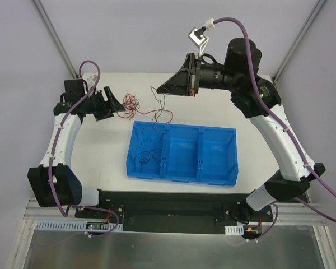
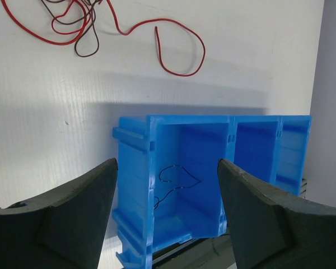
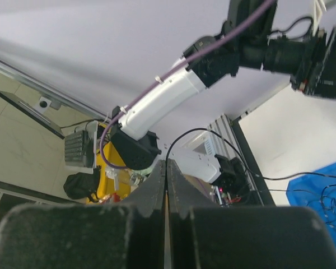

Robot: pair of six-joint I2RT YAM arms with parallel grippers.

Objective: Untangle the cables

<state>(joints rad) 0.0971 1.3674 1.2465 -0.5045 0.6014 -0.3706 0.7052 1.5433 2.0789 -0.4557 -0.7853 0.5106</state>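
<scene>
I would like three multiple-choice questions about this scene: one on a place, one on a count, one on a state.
1. Where do the red cables lie?
A. in the middle compartment
B. on the table beyond the blue tray
C. under the tray

2. How many compartments has the blue tray?
A. two
B. five
C. three

3. How is the left claw?
A. open and empty
B. shut on a red cable
C. gripping the tray wall

Answers: 1 B, they lie looped on the white surface past the tray's far wall; 2 C, two dividers split it in three; 3 A, its fingers stand apart with nothing between them.
</scene>
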